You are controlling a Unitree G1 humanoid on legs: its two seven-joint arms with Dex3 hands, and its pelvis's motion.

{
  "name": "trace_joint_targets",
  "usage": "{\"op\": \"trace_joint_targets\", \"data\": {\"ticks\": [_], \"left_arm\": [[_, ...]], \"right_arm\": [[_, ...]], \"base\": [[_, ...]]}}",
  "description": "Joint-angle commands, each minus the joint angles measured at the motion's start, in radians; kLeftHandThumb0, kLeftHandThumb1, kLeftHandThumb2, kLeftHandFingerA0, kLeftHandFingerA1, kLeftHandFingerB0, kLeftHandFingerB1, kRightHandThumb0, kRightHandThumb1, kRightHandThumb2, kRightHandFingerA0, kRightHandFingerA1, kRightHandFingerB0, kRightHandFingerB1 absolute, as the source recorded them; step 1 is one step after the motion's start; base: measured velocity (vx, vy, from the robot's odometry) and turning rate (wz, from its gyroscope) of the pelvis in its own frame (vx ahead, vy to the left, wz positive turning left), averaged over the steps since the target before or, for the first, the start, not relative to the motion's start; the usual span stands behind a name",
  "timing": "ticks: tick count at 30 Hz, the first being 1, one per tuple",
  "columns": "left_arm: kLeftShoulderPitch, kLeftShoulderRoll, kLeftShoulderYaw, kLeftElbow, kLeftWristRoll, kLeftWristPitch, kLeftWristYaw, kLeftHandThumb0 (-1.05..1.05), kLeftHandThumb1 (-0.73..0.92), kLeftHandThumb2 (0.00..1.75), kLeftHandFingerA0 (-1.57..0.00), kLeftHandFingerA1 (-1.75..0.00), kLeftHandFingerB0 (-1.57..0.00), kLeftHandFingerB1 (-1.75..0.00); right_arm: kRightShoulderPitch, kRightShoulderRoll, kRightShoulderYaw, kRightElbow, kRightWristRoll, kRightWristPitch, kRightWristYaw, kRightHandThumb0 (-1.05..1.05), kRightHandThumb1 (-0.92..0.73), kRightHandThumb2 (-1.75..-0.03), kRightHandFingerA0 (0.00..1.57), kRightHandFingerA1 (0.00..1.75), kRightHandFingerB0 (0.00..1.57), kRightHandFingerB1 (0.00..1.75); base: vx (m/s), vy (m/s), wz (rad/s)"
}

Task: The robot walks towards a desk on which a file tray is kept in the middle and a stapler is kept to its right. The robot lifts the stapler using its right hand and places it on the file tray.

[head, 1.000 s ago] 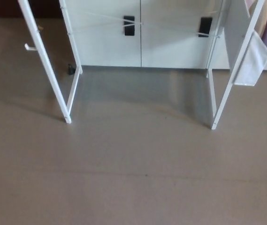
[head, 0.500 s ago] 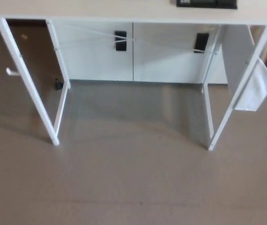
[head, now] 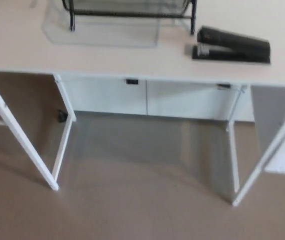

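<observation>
Stapler lies near front edge of desk, right of file tray; neither hand shows.

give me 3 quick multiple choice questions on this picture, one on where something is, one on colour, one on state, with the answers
1. Where is the stapler relative to the file tray?
A. To the tray's left
B. To the tray's right, near the front edge of the desk
C. Inside the tray

2. What colour is the stapler?
A. Black
B. White
C. Red

3. What state is the stapler in?
A. Lifted off the desk
B. Standing on end
C. Lying flat on the desk, untouched

Answers:
1. B: it lies on the desk top beside the tray's right leg, apart from it.
2. A: it shows dark black against the pale desk top.
3. C: it lies lengthwise on the surface and nothing touches it.
</observation>
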Motion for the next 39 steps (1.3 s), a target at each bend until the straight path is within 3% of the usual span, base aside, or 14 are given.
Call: {"op": "trace_joint_targets", "data": {"ticks": [1,3,5,6,10,11,15,17,19,29,33,34,37,39], "left_arm": [[0.009,0.022,-0.003,-0.005,0.002,0.024,-0.002,-0.88,0.77,1.04,0.0,-0.18,0.0,-0.06],[0.012,0.021,0.002,-0.017,-0.006,0.042,-0.005,-0.9,0.77,1.03,0.0,-0.16,0.0,-0.04],[0.012,0.02,0.004,-0.019,-0.007,0.047,-0.004,-0.89,0.77,1.03,0.0,-0.16,0.0,-0.05],[0.02,0.018,0.018,-0.036,-0.022,0.052,-0.007,-0.87,0.75,1.02,0.0,-0.16,0.0,-0.05],[0.012,0.017,0.014,-0.022,-0.009,0.042,0.001,-0.88,0.76,1.03,0.0,-0.17,0.0,-0.05],[0.012,0.017,0.012,-0.023,-0.006,0.041,0.003,-0.9,0.77,1.02,0.0,-0.15,0.0,-0.04],[0.028,0.019,0.006,-0.052,-0.003,0.046,-0.01,-0.89,0.77,1.03,0.0,-0.17,0.0,-0.05],[0.023,0.018,0.018,-0.041,-0.017,0.051,-0.016,-0.92,0.77,1.02,0.0,-0.14,0.0,-0.01],[0.022,0.019,0.014,-0.037,-0.01,0.047,-0.012,-0.88,0.76,1.03,0.0,-0.18,0.0,-0.06],[0.02,0.02,0.0,-0.022,0.001,0.027,-0.001,-0.86,0.76,1.03,0.0,-0.2,0.0,-0.08],[0.022,0.021,-0.011,-0.021,0.015,0.018,0.012,-0.85,0.77,1.04,0.0,-0.22,0.0,-0.09],[0.024,0.021,-0.01,-0.025,0.013,0.02,0.007,-0.88,0.78,1.04,0.0,-0.19,0.0,-0.06],[0.028,0.019,-0.006,-0.024,0.004,0.017,-0.003,-0.88,0.77,1.05,0.0,-0.19,0.0,-0.07],[0.019,0.017,0.002,-0.006,-0.005,0.017,-0.005,-0.88,0.76,1.04,0.0,-0.18,0.0,-0.07]], "right_arm": [[0.008,-0.008,0.003,0.004,-0.001,-0.002,-0.013,-0.67,-0.45,-0.84,0.08,0.48,0.0,0.2],[0.014,-0.005,-0.001,0.002,0.004,-0.004,-0.014,-0.63,-0.63,-0.59,0.17,0.37,0.0,0.24],[0.011,0.003,-0.014,0.011,0.018,-0.012,-0.016,-0.6,-0.62,-0.58,0.15,0.37,0.02,0.23],[0.024,0.004,-0.014,-0.026,0.021,0.025,-0.005,-0.6,-0.45,-0.84,0.01,0.39,0.0,0.25],[0.024,-0.005,0.003,-0.021,-0.008,0.015,-0.021,-0.6,-0.63,-0.63,0.07,0.31,0.04,0.16],[0.03,-0.008,0.001,-0.032,-0.002,0.019,-0.006,-0.63,-0.47,-0.85,0.01,0.37,0.0,0.22],[0.027,-0.011,0.005,-0.017,-0.004,0.0,0.001,-0.68,-0.49,-0.87,0.0,0.27,0.0,0.18],[0.016,0.003,-0.014,0.0,0.018,0.011,-0.012,-0.57,-0.63,-0.59,0.06,0.32,0.0,0.24],[0.015,0.005,-0.025,-0.002,0.034,0.017,0.009,-0.62,-0.43,-0.82,0.0,0.42,0.0,0.21],[0.012,0.007,-0.022,-0.001,0.014,0.004,-0.02,-0.63,-0.46,-0.85,0.02,0.44,0.0,0.23],[0.008,0.002,-0.03,0.02,0.028,-0.018,0.004,-0.59,-0.44,-0.84,0.0,0.45,0.0,0.25],[0.009,0.001,-0.03,0.017,0.027,-0.013,0.002,-0.58,-0.62,-0.59,0.15,0.37,0.03,0.22],[-0.009,-0.007,-0.024,0.038,0.017,-0.006,-0.004,-0.63,-0.49,-0.81,0.13,0.47,0.03,0.21],[-0.018,-0.008,-0.024,0.059,0.02,-0.012,0.008,-0.6,-0.63,-0.59,0.17,0.36,0.0,0.23]], "base": [[0.28,-0.063,-0.07],[0.33,-0.029,-0.01],[0.28,0.034,-0.16],[0.29,0.068,-0.25],[0.33,0.133,-0.18],[0.4,0.167,0.68],[0.38,0.133,-0.25],[0.27,0.108,0.0],[0.13,0.057,0.03],[0.16,-0.101,0.0],[0.0,0.008,-0.03],[0.01,0.084,-0.09],[0.03,0.159,-0.12],[0.04,0.241,-0.14]]}}
